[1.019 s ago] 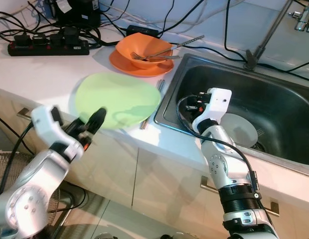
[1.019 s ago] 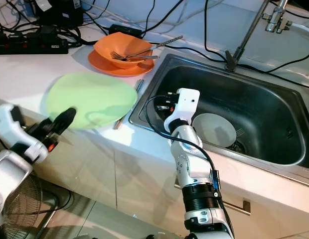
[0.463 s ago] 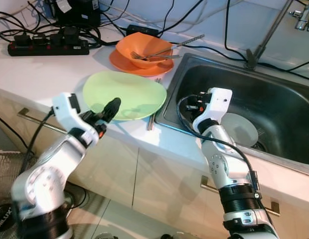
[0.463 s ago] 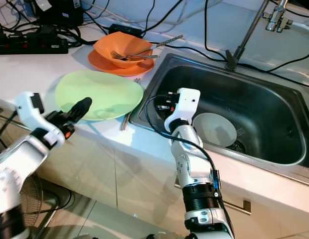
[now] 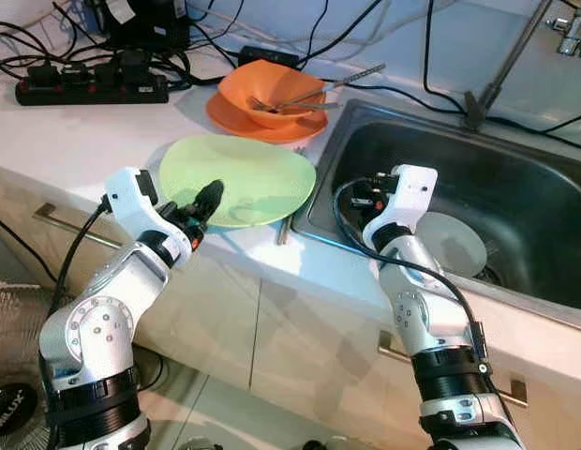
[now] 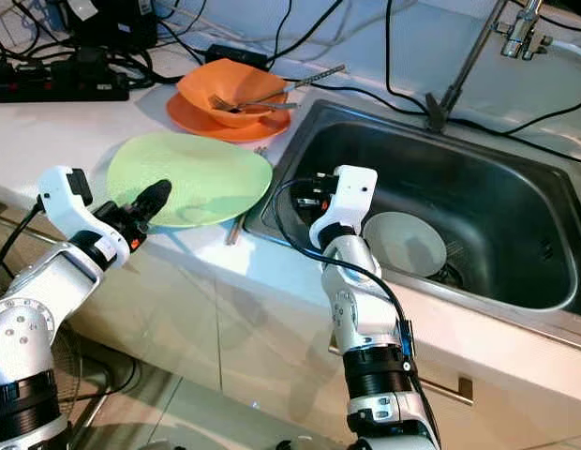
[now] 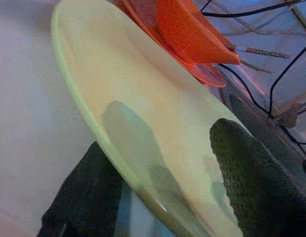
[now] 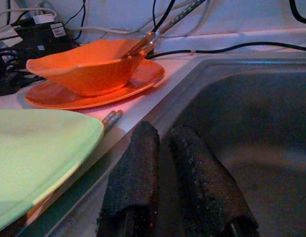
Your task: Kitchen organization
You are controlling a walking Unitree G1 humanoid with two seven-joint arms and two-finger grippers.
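On the counter (image 5: 84, 131), left tool (image 5: 208, 202) grips one green plate (image 5: 248, 173).

place: home kitchen | evidence: steel sink (image 5: 515, 272), tap (image 5: 497, 70), white counter (image 5: 75, 136), cabinet handles (image 5: 66, 220)

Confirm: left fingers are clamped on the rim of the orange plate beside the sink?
Not quite. The left gripper is on the rim of the green plate, as the left wrist view shows. The orange plate sits farther back, under the orange bowl, untouched.
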